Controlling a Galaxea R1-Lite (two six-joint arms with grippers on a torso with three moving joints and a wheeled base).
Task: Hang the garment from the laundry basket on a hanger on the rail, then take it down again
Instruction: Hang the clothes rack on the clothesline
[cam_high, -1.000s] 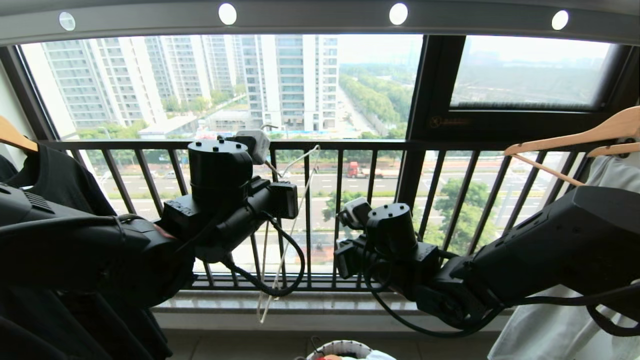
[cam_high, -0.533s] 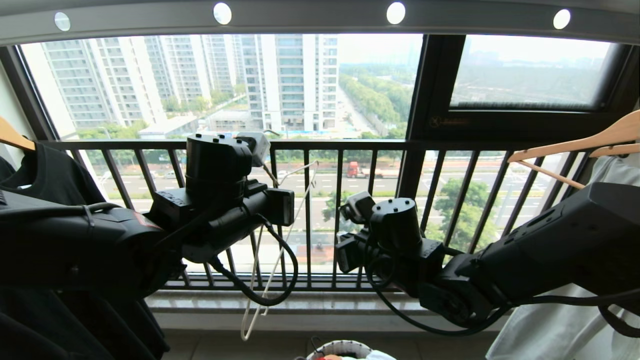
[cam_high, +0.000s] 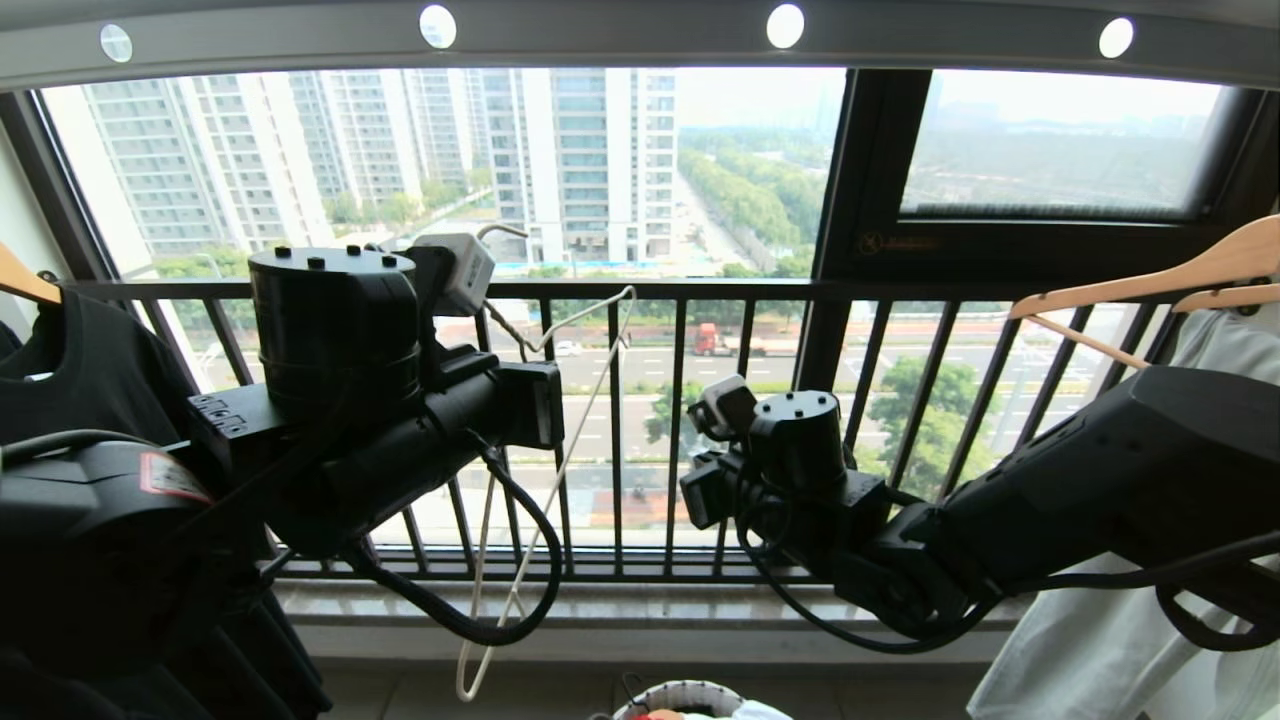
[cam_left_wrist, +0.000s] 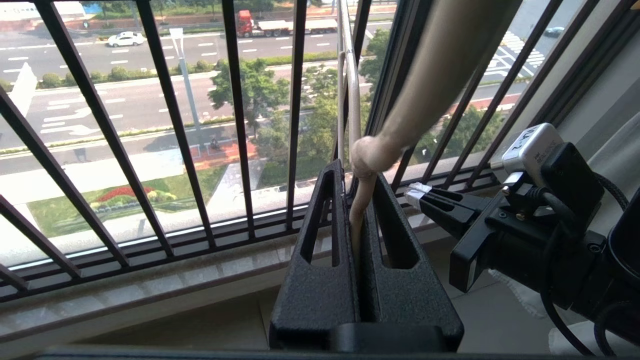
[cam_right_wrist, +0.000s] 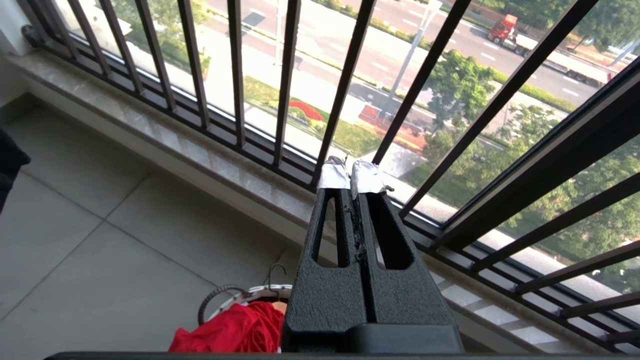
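My left gripper (cam_left_wrist: 356, 172) is shut on the hanger (cam_left_wrist: 430, 85), a thin cream-white wire one whose stem runs between the fingers. In the head view the hanger (cam_high: 560, 440) dangles slantwise in front of the window bars, below the rail (cam_high: 600, 40), a grey overhead bar with round holes. My right gripper (cam_right_wrist: 350, 175) is shut on nothing, its taped tips held near the bars, just right of the left gripper. Below it, the red garment (cam_right_wrist: 235, 330) lies bunched in the laundry basket (cam_right_wrist: 260, 291), whose white rim (cam_high: 680, 692) shows at the head view's lower edge.
The dark barred window railing (cam_high: 620, 290) and stone sill (cam_high: 620, 610) stand close ahead. A black T-shirt (cam_high: 90, 370) hangs on a wooden hanger at the left. Wooden hangers (cam_high: 1140, 285) and a pale garment (cam_high: 1080, 640) hang at the right.
My left arm has swung left and up in the head view, carrying the hanger; the hanger's lower end now hangs lower and further left. The right arm has barely shifted.
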